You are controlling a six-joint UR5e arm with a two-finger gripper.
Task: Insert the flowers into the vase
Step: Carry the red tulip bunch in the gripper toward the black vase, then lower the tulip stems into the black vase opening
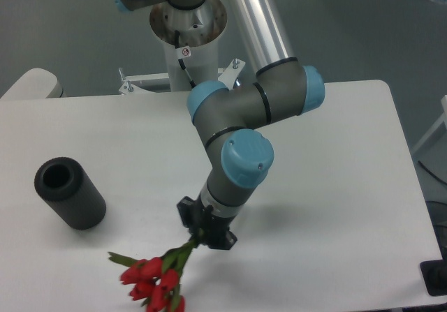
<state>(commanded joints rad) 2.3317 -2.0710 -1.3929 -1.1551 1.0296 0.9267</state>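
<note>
My fingers (199,236) are clamped on the green stems of the flowers (155,279), whose red blooms hang toward the bottom edge of the frame, left of centre, over the white worktop (335,207). The vase (69,192) stands at the left of the frame, a black cylinder with its round hole facing up, well apart from the bunch I hold.

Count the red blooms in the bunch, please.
About 5, clustered at the bottom edge below the gripper: the flowers overlap, and some blooms may be hidden or cut off by the frame.
</note>
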